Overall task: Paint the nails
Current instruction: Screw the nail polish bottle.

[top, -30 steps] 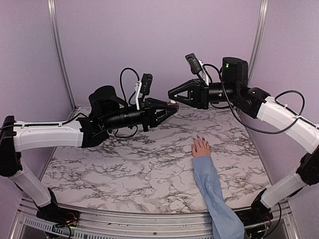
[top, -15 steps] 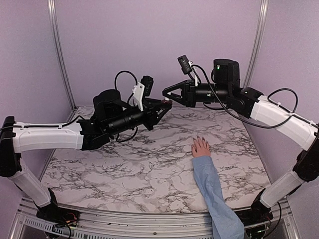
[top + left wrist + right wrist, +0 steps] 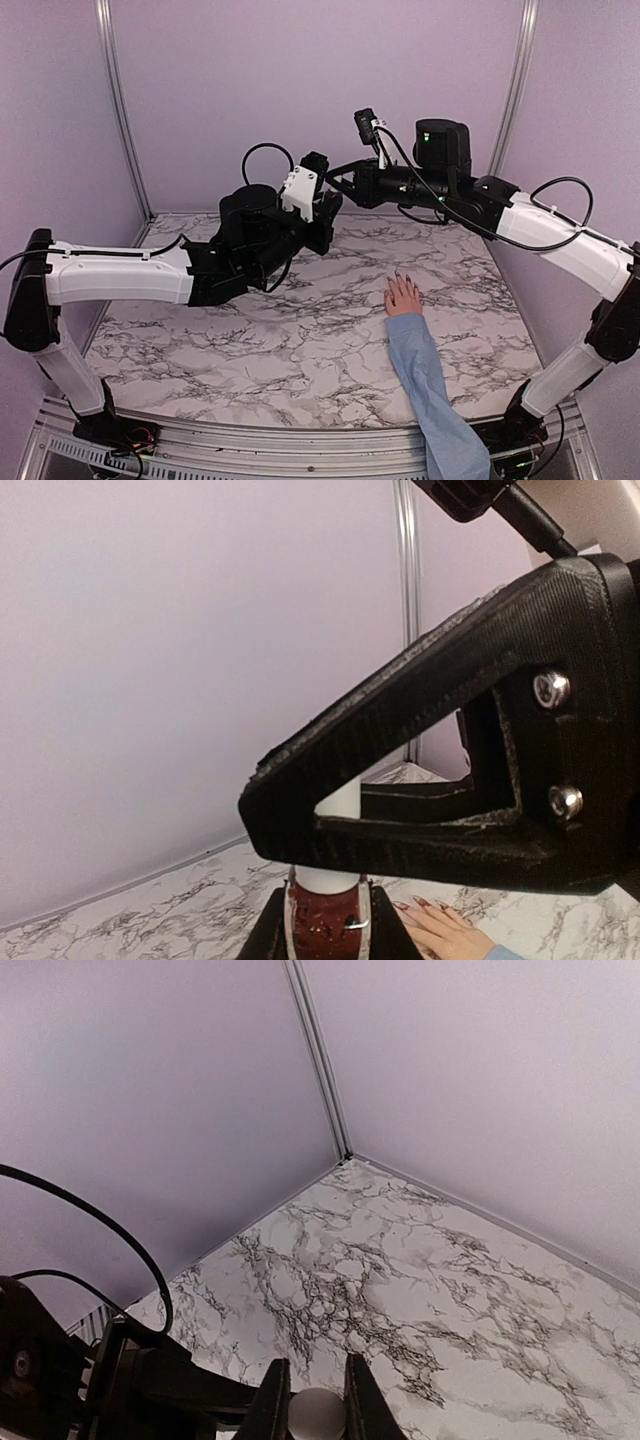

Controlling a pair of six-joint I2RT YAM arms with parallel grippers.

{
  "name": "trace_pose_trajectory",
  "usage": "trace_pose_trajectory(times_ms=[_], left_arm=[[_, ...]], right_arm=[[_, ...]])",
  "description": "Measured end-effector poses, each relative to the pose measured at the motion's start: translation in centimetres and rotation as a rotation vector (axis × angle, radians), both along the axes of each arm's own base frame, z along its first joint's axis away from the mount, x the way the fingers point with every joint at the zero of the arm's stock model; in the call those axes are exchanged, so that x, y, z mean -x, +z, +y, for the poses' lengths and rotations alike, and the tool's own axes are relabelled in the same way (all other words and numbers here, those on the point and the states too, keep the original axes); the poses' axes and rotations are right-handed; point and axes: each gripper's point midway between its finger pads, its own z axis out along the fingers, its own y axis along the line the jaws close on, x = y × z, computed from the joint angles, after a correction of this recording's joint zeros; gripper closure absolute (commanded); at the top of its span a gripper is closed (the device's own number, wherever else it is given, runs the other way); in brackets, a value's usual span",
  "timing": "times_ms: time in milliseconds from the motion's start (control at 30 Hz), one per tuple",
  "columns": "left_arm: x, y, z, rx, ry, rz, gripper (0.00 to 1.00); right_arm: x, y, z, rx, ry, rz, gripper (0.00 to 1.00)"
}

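A small pinkish hand (image 3: pixel 403 297) with a light-blue sleeve (image 3: pixel 430 385) lies flat on the marble table, its tiny dark nails (image 3: pixel 398 275) pointing away. It also shows low in the left wrist view (image 3: pixel 452 936), nails (image 3: pixel 420 905) reddish. My left gripper (image 3: pixel 328 208) is shut on a dark-red nail polish bottle (image 3: pixel 325 922), held high above the table. My right gripper (image 3: pixel 334 180) meets it from the right, shut on the bottle's white cap (image 3: pixel 316 1416). The cap (image 3: pixel 338 802) shows behind the right gripper's black finger (image 3: pixel 450 750).
The white marble tabletop (image 3: pixel 300 330) is ringed by lilac walls with metal corner posts (image 3: pixel 118 100). A black cable (image 3: pixel 110 1230) loops over the left arm. Both grippers are above the table's back middle, left of and beyond the hand.
My left gripper has turned with the bottle. My right gripper has moved left, and the two are now together at the cap.
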Motion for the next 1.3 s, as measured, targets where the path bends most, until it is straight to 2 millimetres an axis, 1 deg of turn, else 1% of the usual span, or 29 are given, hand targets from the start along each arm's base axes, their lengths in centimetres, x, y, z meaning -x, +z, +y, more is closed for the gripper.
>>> trace_pose_trajectory(times_ms=[200,367,400,433,533,600,700,833,1000,1100,1200,1300], left_arm=[[-1.1,-1.2,-0.2,-0.073,0.127,-0.026,1.0],[-1.2,-1.6,-0.2,-0.11,0.164,-0.04,1.0],[-1.2,-1.6,-0.2,-0.112,0.165,-0.041,1.0],[-1.1,-1.6,-0.2,-0.113,0.162,-0.042,1.0],[-0.8,-1.9,0.0,-0.112,0.133,-0.038,1.0],[-0.4,-2.1,0.2,-0.104,0.09,-0.033,1.0],[0.9,-2.6,0.1,-0.098,-0.002,-0.02,1.0],[2.2,-2.7,0.0,-0.075,-0.11,-0.006,1.0],[3.1,-1.7,1.1,0.001,-0.239,0.019,1.0],[3.6,-0.3,1.6,0.078,-0.337,0.033,1.0],[4.4,1.1,1.7,0.143,-0.45,0.044,1.0],[5.8,1.7,1.3,0.181,-0.561,0.065,1.0]], right_arm=[[-1.2,-1.1,-0.2,0.003,-0.088,0.05,1.0],[-1.4,-1.6,-0.3,0.005,-0.117,0.077,1.0],[-1.4,-1.6,-0.3,0.004,-0.119,0.077,0.98],[-1.4,-1.5,-0.3,0.004,-0.12,0.078,0.94],[-1.1,-1.7,-0.2,0.009,-0.107,0.086,0.78],[-0.8,-1.9,0.0,0.007,-0.088,0.098,0.65],[-0.3,-1.8,0.1,-0.007,-0.058,0.105,0.53],[0.2,-0.7,-0.3,-0.033,-0.021,0.093,0.44],[1.1,1.4,-1.7,-0.083,0.069,0.055,0.42],[2.2,2.5,-2.0,-0.098,0.16,0.022,0.42],[4.0,2.8,-1.5,-0.102,0.278,0.002,0.42],[6.1,3.0,-1.1,-0.105,0.405,-0.01,0.43]])
